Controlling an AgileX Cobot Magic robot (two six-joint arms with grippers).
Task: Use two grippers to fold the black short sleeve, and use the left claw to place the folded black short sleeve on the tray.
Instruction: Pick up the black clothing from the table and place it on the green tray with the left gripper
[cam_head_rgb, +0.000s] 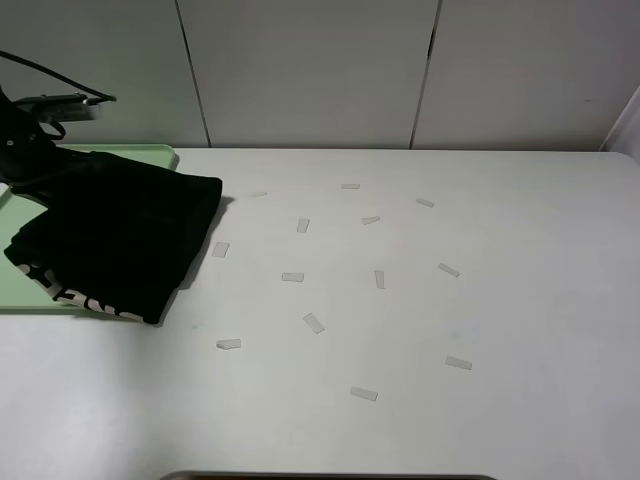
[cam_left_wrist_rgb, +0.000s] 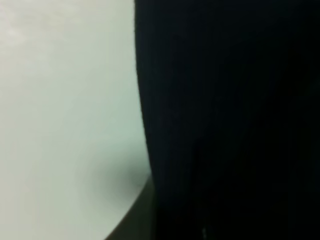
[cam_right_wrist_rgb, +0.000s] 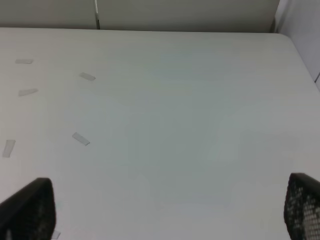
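Exterior high view: white counter (cam_head_rgb: 420, 300) w/ folded black short sleeve (cam_head_rgb: 120, 240) at far left, small tape strips (cam_head_rgb: 292, 277) scattered across the middle.
Black short sleeve: bunched into a compact fold, mostly over the tray (cam_head_rgb: 25, 215); its right edge hangs past the tray rim above the counter. Pale lettering shows along the near-left hem. In left wrist view the fabric (cam_left_wrist_rgb: 230, 120) fills most of the frame, right up against the lens.
Tray: pale green, at left edge of the counter, mostly covered by the shirt; far rim and left part visible.
Left claw: arm w/ silver bracket (cam_head_rgb: 60, 105) is above the shirt's far-left corner. Fingers not visible in either view, hidden by arm and fabric. Whether they are closed or pinch the fabric: cannot tell.
Right gripper (cam_right_wrist_rgb: 165, 212): seen in right wrist view only. Fingers (cam_right_wrist_rgb: 27, 210) spread wide apart at the two frame corners, nothing between them, over bare counter well apart from the shirt.
Tape strips: approx. a dozen, flat on the counter, none touching the shirt.
Background: pale wall panels (cam_head_rgb: 310, 70) behind the counter.
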